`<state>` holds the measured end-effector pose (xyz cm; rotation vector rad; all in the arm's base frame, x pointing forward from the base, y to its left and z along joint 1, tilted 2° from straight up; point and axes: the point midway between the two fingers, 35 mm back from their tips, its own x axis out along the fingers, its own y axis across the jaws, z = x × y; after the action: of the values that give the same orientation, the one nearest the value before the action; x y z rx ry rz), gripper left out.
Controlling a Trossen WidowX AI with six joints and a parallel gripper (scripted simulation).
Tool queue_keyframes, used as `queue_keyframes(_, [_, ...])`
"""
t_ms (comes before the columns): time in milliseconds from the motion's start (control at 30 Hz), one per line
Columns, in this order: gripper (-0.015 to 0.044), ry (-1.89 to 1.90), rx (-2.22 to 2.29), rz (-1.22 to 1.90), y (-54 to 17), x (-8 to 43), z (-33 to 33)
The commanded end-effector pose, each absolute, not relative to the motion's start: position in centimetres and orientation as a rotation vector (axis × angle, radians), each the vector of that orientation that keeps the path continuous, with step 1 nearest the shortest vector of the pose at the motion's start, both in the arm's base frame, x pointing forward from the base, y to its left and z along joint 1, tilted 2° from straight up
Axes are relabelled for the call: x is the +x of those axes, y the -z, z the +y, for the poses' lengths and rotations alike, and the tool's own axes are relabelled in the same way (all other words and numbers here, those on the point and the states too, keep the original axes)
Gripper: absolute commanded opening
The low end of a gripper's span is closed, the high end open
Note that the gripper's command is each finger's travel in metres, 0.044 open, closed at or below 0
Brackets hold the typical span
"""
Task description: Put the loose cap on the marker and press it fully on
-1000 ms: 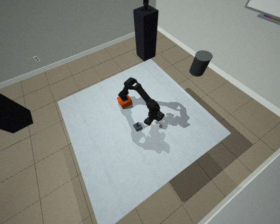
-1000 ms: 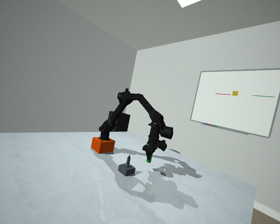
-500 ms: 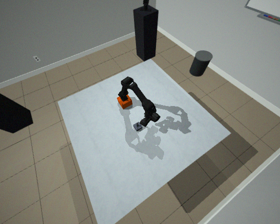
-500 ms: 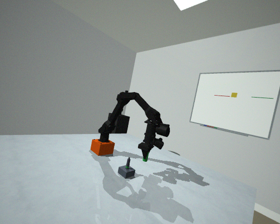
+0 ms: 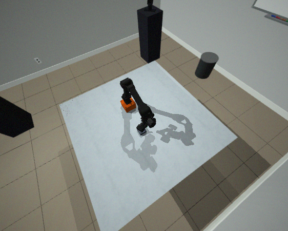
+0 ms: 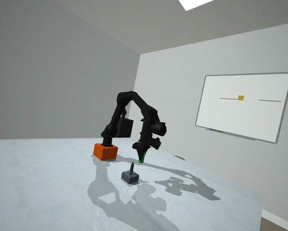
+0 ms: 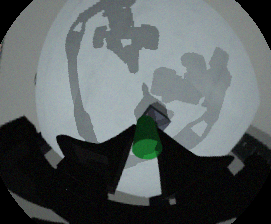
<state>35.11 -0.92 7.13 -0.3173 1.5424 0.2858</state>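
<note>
My gripper (image 6: 141, 158) (image 7: 145, 129) is shut on the green cap (image 6: 141, 161) (image 7: 147, 148) and holds it above the table, nearly upright. The dark holder block (image 6: 130, 177) (image 5: 142, 132) (image 7: 162, 119) sits on the table. The marker (image 6: 131, 168) stands upright in it, dark with a green band low down, its tip bare. In the exterior view the cap is higher than the marker's tip and to its right, apart from it. In the wrist view the cap hides part of the block, and the marker cannot be made out. In the top view the arm hides cap and marker.
The arm's orange base (image 5: 128, 105) (image 6: 105, 152) stands on the white table (image 5: 93, 154) (image 6: 41, 179) behind the holder block. Dark pillars (image 5: 150, 36) (image 5: 11, 115) and a grey bin (image 5: 206, 65) stand beyond the table. A whiteboard (image 6: 244, 118) hangs on the wall.
</note>
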Motion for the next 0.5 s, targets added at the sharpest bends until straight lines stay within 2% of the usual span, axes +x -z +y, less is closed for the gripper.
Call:
queue_keyframes(0, [0.0000, -0.285, -0.325, 1.540, -7.8, 34.5, -2.3])
queue_keyframes(467, [0.0000, -0.283, -0.327, 1.543, -8.4, 33.1, -5.0])
